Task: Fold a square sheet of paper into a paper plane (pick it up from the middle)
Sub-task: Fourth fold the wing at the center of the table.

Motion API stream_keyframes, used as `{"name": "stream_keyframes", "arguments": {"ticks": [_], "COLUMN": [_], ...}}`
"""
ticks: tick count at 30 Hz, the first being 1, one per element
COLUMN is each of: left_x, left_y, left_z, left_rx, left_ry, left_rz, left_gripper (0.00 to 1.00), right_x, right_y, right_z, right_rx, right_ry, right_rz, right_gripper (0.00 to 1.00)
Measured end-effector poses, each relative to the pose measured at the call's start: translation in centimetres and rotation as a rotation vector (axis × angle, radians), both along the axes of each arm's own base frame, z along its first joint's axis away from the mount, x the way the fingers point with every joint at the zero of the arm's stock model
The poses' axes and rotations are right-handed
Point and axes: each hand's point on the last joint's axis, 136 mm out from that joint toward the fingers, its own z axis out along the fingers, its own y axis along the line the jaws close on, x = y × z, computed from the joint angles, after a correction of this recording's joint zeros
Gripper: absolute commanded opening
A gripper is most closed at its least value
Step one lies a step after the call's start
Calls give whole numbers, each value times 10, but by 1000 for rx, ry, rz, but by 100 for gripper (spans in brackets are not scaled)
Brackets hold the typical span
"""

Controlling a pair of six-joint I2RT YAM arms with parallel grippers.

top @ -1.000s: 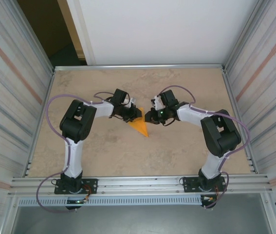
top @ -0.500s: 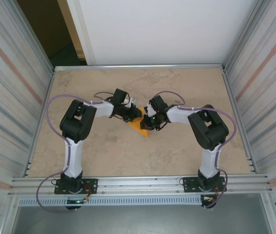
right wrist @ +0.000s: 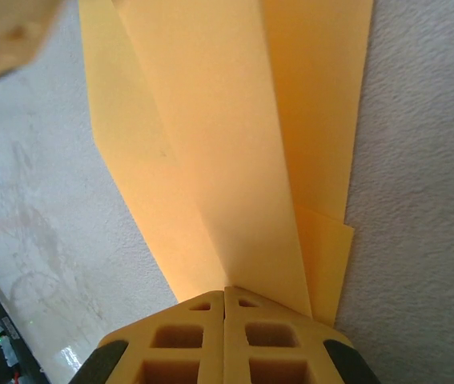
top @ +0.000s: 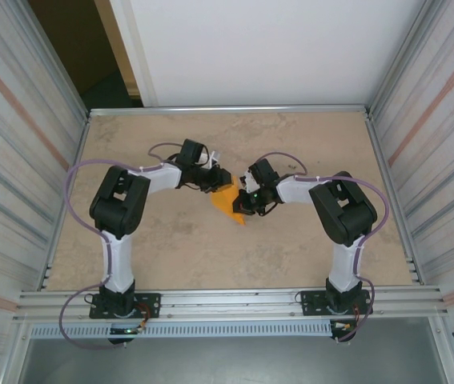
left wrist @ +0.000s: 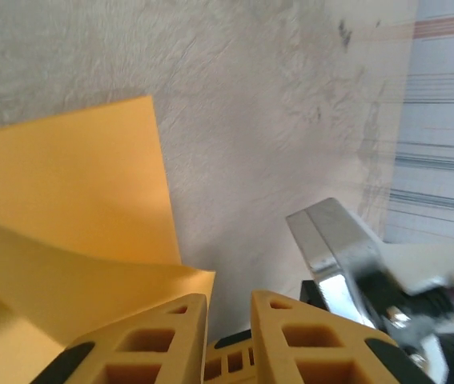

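**Two arms meet at one orange paper**

The orange paper (top: 228, 204) lies in the middle of the tabletop (top: 170, 256). It is folded, and its pointed end faces the near edge. The arms reach in from both sides, and their tips are close together over the paper.

The right gripper (right wrist: 224, 290) has its jaws pressed tight together. They pinch the edge of the folded paper, which spreads out flat in front of them.

The left gripper (left wrist: 228, 298) has its jaws a tiny bit apart, with only a thin gap. A curled-up flap of the paper touches one finger (left wrist: 180, 314). A finger of the right gripper can be seen through the gap.
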Motion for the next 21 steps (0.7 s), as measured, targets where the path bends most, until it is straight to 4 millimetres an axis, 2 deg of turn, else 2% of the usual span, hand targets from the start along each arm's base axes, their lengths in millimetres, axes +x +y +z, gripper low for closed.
{"name": "stream_keyframes", "arguments": {"ticks": [2, 6, 9, 21], "left_x": [-2, -14, -18, -11], "left_y": [4, 9, 8, 1], "left_z": [1, -13, -16, -28], "left_rx": [-2, 15, 19, 41], "left_ry": [-10, 18, 23, 39], "left_rz": [4, -2, -10, -24], "left_gripper": [20, 19, 19, 19], "right_x": [0, 0, 0, 0], "right_y": [0, -1, -2, -3], "right_z": [0, 0, 1, 0], "right_rx": [7, 15, 18, 18], "right_ry": [0, 2, 4, 10], "right_rz": [0, -1, -2, -4], "right_gripper": [4, 4, 4, 4]}}
